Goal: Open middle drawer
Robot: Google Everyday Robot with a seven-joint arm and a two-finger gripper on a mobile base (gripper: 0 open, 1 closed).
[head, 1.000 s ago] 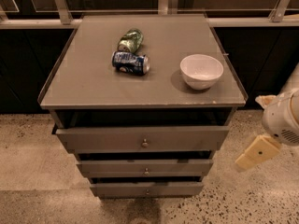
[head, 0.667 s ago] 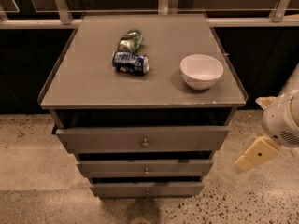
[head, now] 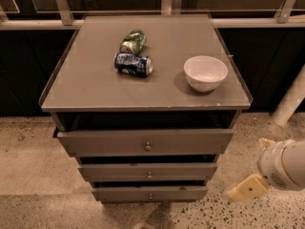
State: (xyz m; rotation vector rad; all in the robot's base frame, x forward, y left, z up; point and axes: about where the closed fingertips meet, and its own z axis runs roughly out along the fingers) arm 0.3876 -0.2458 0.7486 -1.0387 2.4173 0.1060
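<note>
The grey cabinet has three flat-fronted drawers. The middle drawer is the slim second front, with a small round metal knob at its centre. It sits set back from the taller top drawer above and stands out a little over the bottom drawer. My gripper is low at the right, to the right of the cabinet at about the height of the lower drawers, apart from every knob. A cream finger points left toward the cabinet. It holds nothing that I can see.
On the cabinet top lie a blue can and a green can on their sides, and a white bowl stands at the right. A white post rises behind my arm. Speckled floor surrounds the cabinet; a railing runs behind.
My gripper has moved clearly down and slightly left. The drawers and the things on top have not moved.
</note>
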